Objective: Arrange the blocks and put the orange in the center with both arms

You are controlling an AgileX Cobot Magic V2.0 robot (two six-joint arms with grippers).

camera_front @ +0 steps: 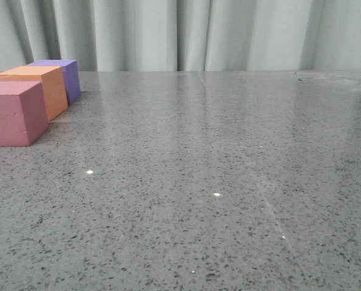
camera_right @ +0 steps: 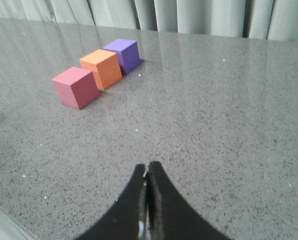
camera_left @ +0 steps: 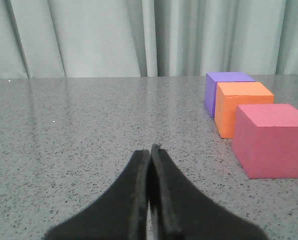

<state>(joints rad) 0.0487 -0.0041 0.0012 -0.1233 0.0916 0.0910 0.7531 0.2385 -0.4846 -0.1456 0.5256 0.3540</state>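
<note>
Three foam cubes were lined up in a row at the far left of the speckled grey table (camera_front: 229, 182), with the orange cube (camera_front: 37, 88) set in the middle, the pink cube (camera_front: 13, 112) nearest the robot and the purple cube (camera_front: 62, 76) farthest, toward the pale curtain (camera_front: 198, 33). The three were placed close together; whether the faces actually touched could not be made out. In the front view, the pink cube was cut off by the left edge of the picture, and the purple cube was partly hidden behind the orange one.

Neither gripper was caught in the front view. In the left wrist view, the left gripper (camera_left: 151, 150) was seen with its black fingers pressed together and nothing held, low over the table and near the row, the cubes lying beside and beyond its tips. In the right wrist view, the right gripper (camera_right: 147, 167) was likewise closed and empty, held higher and well apart from the cubes, which were seen from it far across the bare tabletop.
</note>
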